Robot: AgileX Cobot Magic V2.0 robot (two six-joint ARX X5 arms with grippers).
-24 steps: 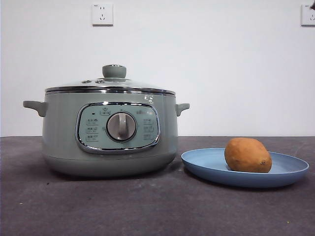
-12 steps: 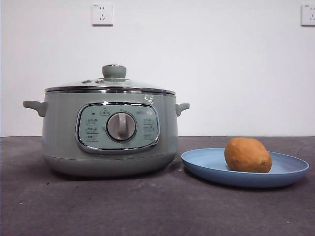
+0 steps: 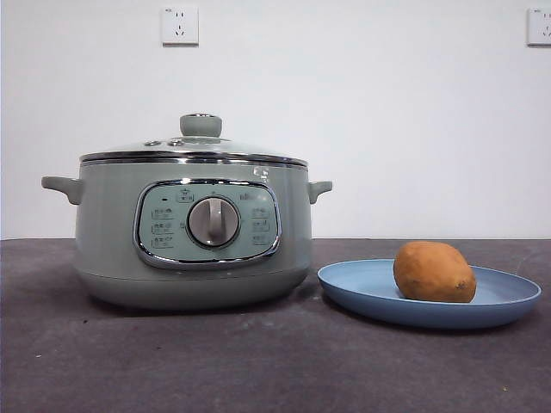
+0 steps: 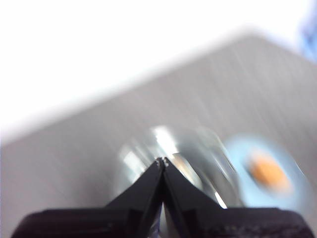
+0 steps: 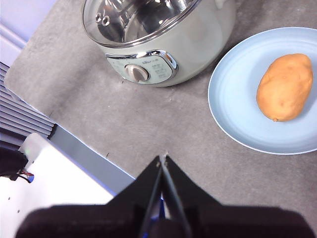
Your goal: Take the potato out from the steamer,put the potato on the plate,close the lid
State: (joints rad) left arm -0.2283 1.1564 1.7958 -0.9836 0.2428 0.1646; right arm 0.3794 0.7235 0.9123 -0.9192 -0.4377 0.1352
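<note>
worktop is dark grey, felt-like, with a few pale specks. plain white wall behind, two white power sockets high up, one above the steamer, one at the right edge. steamer sits left of centre, lid seated on it, knob up. control panel has a silver dial and small printed icons, too small to read. plate lies just right of the steamer, not touching. potato lies on the plate. left claw is pinched together, high above the lid, view blurred. right claw also pinched together, holding nothing, above the worktop's near edge, well clear of plate and steamer.
</note>
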